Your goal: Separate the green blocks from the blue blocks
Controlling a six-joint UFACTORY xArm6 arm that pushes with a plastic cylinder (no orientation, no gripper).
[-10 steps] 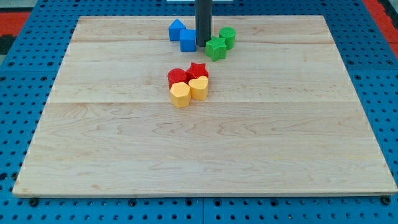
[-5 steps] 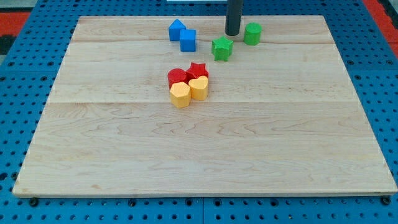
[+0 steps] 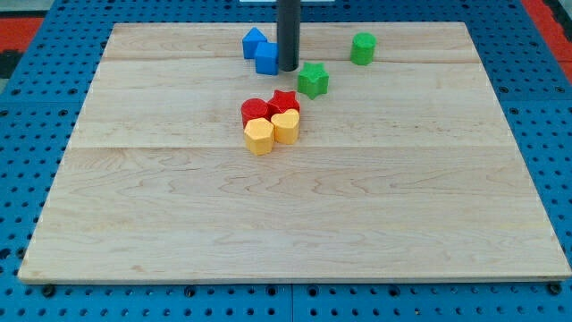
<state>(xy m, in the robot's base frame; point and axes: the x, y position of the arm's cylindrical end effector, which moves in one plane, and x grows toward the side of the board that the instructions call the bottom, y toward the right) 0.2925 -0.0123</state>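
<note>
Dark rod, no gripper, so nothing is grasped: our tip (image 3: pixel 288 69) sits just right of the blue cube (image 3: pixel 266 58), w/ the other blue block (image 3: pixel 254 42) behind it, and the green star (image 3: pixel 313 80) near on the right. The green cylinder (image 3: pixel 362 47) is already well apart. We judge best to push the star rightward from its left face, slowly, w/o touching blue. The red (image 3: pixel 268 106) and yellow blocks (image 3: pixel 273 131) lie below, near the star's path.
</note>
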